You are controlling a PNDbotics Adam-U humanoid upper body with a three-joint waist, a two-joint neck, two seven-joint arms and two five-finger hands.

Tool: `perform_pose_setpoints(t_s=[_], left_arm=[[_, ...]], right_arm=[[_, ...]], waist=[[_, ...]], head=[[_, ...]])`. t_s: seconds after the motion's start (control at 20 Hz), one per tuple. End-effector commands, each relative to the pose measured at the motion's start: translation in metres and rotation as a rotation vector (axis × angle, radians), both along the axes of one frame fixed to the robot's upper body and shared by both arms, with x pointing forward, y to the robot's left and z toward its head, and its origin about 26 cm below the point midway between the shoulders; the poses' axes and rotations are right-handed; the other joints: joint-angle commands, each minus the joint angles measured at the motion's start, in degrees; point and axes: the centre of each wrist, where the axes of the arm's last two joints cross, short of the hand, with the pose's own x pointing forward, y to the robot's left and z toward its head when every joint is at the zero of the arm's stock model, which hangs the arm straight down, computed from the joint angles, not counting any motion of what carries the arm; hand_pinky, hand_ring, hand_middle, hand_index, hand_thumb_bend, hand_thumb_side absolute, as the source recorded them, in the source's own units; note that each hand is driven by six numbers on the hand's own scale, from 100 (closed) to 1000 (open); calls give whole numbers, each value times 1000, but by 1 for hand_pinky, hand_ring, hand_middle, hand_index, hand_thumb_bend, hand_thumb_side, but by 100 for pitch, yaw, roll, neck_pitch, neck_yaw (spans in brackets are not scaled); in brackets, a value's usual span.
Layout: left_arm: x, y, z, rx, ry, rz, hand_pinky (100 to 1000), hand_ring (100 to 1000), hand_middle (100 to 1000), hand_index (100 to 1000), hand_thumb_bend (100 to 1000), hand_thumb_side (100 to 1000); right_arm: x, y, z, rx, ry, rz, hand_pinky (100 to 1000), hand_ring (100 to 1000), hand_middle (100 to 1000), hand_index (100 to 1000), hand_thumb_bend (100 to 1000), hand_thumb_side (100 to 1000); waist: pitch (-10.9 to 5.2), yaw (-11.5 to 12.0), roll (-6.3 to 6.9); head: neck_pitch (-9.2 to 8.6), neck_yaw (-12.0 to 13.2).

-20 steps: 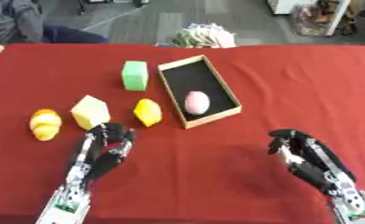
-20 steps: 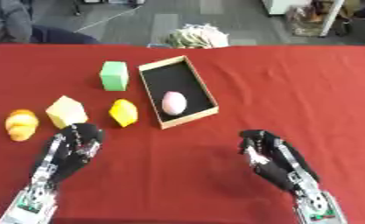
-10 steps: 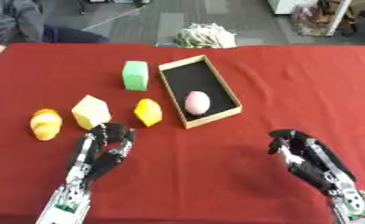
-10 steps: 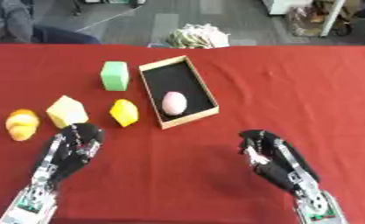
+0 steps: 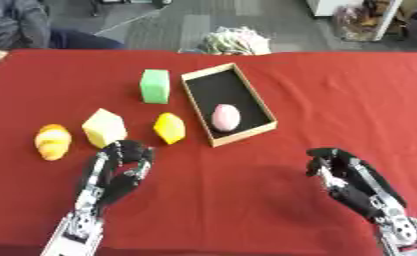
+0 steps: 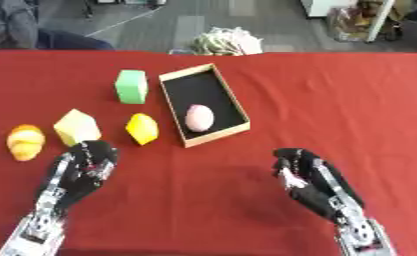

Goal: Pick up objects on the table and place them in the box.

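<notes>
Red cloth over the table (image 5: 351,100). Shallow tan box (image 5: 228,103) with black floor near centre, pink egg (image 5: 225,117) inside. Left of box: green block (image 5: 155,85), yellow piece (image 5: 169,128), pale yellow house-shaped block (image 5: 104,128), orange croissant-like item (image 5: 52,141). Left hand (image 5: 120,167) just below the yellow pieces, fingers curled, holding nothing. Right hand (image 5: 350,181) at lower right, fingers likewise curled, empty.

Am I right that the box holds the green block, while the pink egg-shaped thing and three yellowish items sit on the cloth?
Not quite: swapped. In the left eye view the box holds the pink egg-shaped thing; the green block stands on the cloth beside it, left of the box.
</notes>
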Motion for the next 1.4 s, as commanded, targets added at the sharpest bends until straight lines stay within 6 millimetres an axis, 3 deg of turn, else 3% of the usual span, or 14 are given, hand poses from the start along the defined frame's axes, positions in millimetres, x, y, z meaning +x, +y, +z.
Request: perform_pose_setpoints(t_s=[0.05, 0.5, 0.95, 1.05, 1.4], left_arm=[[1, 0, 8, 3, -33, -3, 762, 602, 563, 677, 360, 373], [3, 4, 14, 17, -59, 10, 763, 606, 568, 679, 363, 362], [14, 56, 100, 281, -316, 77, 779, 640, 607, 720, 383, 253], [16, 63, 110, 375, -317, 56, 790, 659, 628, 744, 406, 221], [30, 89, 95, 722, -83, -32, 807, 707, 700, 808, 497, 125]], right_arm=[[2, -2, 7, -15, -23, 10, 719, 587, 554, 743, 100, 410], [2, -2, 7, -15, -25, 13, 719, 587, 555, 743, 100, 402], [1, -8, 4, -31, -20, 3, 719, 588, 555, 744, 100, 396], [1, -10, 4, -36, -20, 1, 720, 588, 556, 744, 100, 394], [0, -13, 4, -52, -19, 1, 719, 588, 556, 745, 100, 394]], waist=[[-138, 1, 50], [-147, 5, 44], [-197, 59, 135], [-204, 64, 167], [-222, 58, 265]], head=[[24, -12], [24, -18], [24, -102], [24, -106], [24, -89]])
